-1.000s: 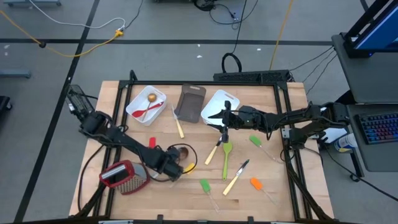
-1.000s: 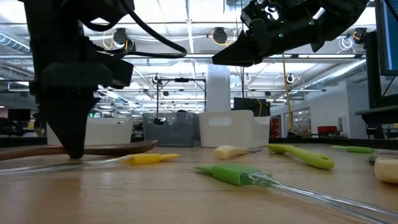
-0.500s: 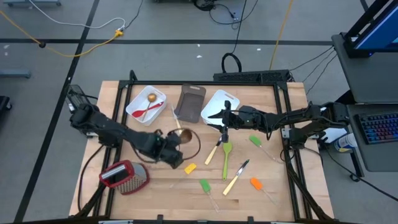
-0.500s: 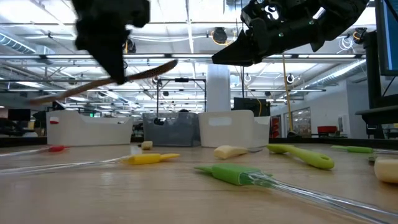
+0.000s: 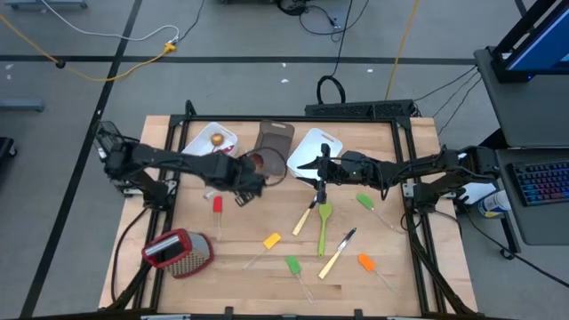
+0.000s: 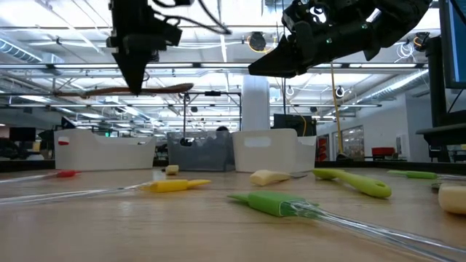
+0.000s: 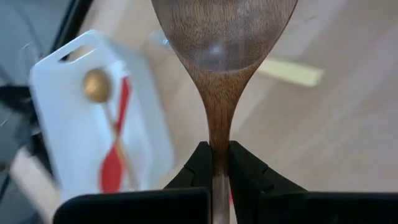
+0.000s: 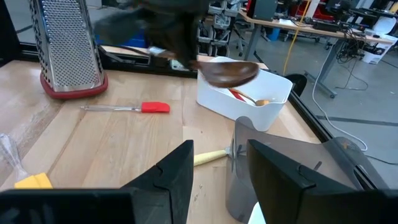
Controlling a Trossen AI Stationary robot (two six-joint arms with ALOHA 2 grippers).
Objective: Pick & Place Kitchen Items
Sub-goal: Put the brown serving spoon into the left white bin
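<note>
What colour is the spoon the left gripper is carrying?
Dark brown wood; the wooden spoon shows best in the left wrist view.

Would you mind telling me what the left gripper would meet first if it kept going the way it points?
Probably the white tub holding a red spoon; the left gripper, shut on the wooden spoon, aims near its edge, though depth is unclear.

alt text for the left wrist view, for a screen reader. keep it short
The left gripper is shut on the neck of a dark wooden spoon, bowl pointing away from the camera. Below it are a white tub holding a red spoon and a gold-headed utensil, and bare wooden table.
</note>
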